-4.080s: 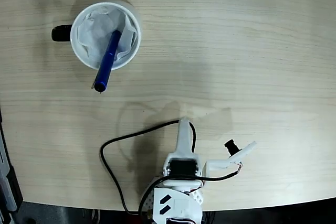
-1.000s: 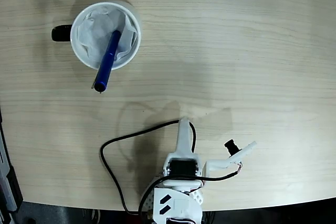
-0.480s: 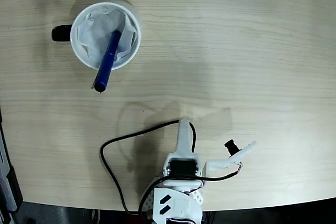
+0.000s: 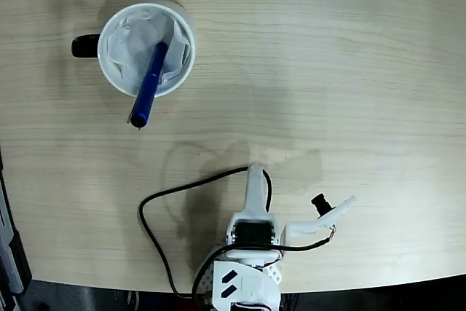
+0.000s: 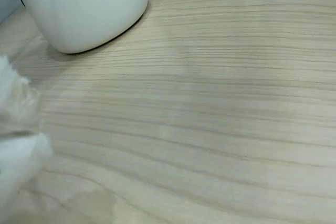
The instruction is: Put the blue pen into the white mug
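Wooden table [image 4: 349,92], pale grain. Arm folded low at the bottom edge of the fixed view, its white gripper [image 4: 336,211] pointing right, holding nothing; its jaws are fully shut. Mug [image 4: 145,49] sits well apart from the gripper, up and to the left in the fixed view, black handle on its left side, crumpled white paper inside. Pen [image 4: 149,84] is in the mug, leaning over the near rim, its lower end sticking out past the rim toward the arm. Black cable [image 4: 156,202] loops on the table left of the arm. Wrist view: mug's white wall [image 5: 84,9] at top left, blurred white gripper part at left edge. No readable writing anywhere.
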